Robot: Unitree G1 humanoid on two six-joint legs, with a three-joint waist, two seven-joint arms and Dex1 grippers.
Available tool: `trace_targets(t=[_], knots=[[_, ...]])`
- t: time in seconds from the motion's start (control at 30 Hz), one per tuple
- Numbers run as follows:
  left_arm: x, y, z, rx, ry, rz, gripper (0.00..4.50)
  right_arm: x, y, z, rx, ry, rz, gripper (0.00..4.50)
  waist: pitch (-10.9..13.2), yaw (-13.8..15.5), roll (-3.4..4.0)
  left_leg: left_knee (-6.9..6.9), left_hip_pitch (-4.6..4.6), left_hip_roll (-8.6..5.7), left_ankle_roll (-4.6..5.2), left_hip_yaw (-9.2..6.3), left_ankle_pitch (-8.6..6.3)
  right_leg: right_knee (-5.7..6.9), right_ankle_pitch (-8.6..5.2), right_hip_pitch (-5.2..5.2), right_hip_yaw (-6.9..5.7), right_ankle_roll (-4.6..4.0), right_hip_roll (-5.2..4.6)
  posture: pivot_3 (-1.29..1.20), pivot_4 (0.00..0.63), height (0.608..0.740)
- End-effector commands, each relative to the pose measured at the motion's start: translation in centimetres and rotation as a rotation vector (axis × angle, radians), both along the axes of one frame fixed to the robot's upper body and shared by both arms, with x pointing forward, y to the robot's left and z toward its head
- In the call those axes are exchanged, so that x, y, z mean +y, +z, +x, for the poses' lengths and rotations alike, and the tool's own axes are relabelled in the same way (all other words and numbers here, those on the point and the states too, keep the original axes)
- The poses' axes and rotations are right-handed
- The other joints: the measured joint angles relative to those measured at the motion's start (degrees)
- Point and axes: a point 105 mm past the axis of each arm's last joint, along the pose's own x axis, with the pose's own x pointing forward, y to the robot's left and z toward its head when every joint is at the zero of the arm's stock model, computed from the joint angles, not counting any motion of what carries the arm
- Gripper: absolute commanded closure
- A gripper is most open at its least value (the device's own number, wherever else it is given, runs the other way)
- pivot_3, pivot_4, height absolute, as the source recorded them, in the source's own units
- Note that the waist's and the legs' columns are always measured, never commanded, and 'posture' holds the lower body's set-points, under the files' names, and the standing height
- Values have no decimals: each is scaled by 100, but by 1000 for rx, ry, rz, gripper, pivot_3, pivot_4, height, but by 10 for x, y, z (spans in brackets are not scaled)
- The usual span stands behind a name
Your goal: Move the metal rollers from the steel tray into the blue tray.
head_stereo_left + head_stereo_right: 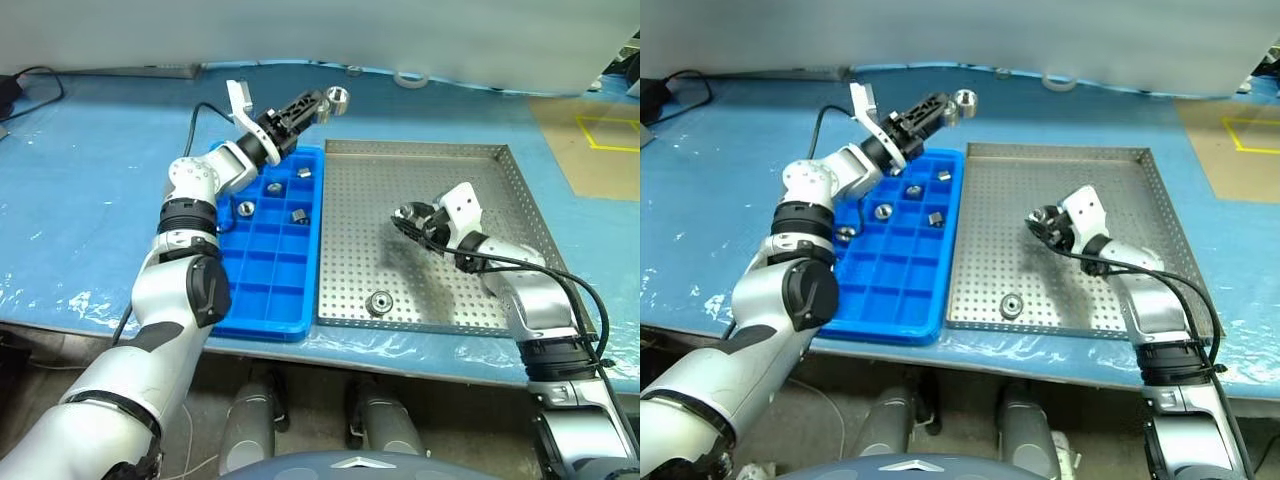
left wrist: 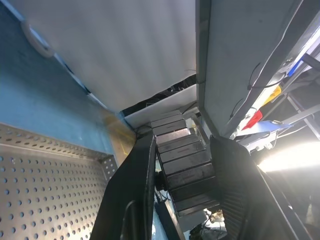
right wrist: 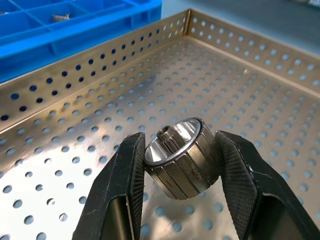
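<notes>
My left gripper (image 1: pixel 326 101) is raised over the far end of the blue tray (image 1: pixel 270 292) and is shut on a metal roller (image 1: pixel 339 97). In the right wrist view a ribbed roller (image 2: pixel 181 159) sits between the two fingers. My right gripper (image 1: pixel 406 215) hangs low over the middle of the steel tray (image 1: pixel 452 300), shut on another roller (image 3: pixel 178 161). One roller (image 1: pixel 379 301) lies on the steel tray's perforated floor near the front edge. Several rollers (image 1: pixel 246 208) lie in the blue tray's far compartments.
The blue tray lies against the steel tray's left side on a pale blue table sheet. A white ring (image 1: pixel 410 78) lies at the back of the table. A black cable (image 1: pixel 35 85) runs at the far left. A brown sheet with yellow tape (image 1: pixel 605 130) is at the right.
</notes>
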Motion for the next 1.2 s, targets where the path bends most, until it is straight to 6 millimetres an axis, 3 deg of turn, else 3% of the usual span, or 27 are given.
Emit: trace_targets(t=[0.03, 0.37, 0.5, 0.57, 0.7, 0.83, 0.93, 1.2], knots=[[-5, 20, -8, -74, -21, -14, 3176, 3, 3, 1, -34, 14, -22, 2712, 0, 16, 0, 0, 0, 0, 0, 0, 0, -1, 0, 0, 0, 0, 0, -263, 150, 740], [-15, 12, -17, -59, -53, 27, 3176, -22, -39, -2, 92, -72, -127, 2712, 0, 30, 0, 2, -1, -4, 5, 2, -2, 1, 0, 0, -1, 0, -7, -264, 150, 740], [-17, 10, -16, -52, -55, 35, 3176, -31, -47, -2, 116, -108, -167, 1371, 0, 31, 0, 5, 17, -4, 6, 2, -2, 0, 0, 21, -2, 0, -8, -286, 150, 740], [-20, 7, -16, -46, -65, 40, 3176, -25, -40, -8, 133, -75, -92, 723, 0, 34, 0, 5, 27, -6, 9, 6, -4, -4, 0, 32, 0, 0, -10, -293, 150, 740], [-29, 6, -21, -53, -104, 31, 3176, -31, -18, -8, 62, -95, -125, 723, 0, 20, 0, 4, 36, -7, 16, 9, -9, -13, 0, 42, 1, 0, -11, -308, 150, 740], [-33, 1, -24, -36, -145, 19, 3176, -30, 37, -5, -73, -71, -51, 723, 0, -15, 0, 4, 35, -10, 20, 21, -11, -9, 0, 36, 12, 0, -15, -317, 150, 740], [-37, 0, -28, -45, -182, 19, 3176, -29, 64, -8, -133, -28, -44, 723, 0, -20, 0, 4, 39, -10, 20, 27, -11, -7, 0, 35, 16, 0, -16, -319, 150, 740], [-42, -3, -30, -51, -195, 30, 3176, -29, 80, -5, -180, -29, -24, 723, 0, -16, 0, -2, 36, -11, 26, 31, -14, -14, 0, 32, 15, 0, -17, -312, 150, 740]])
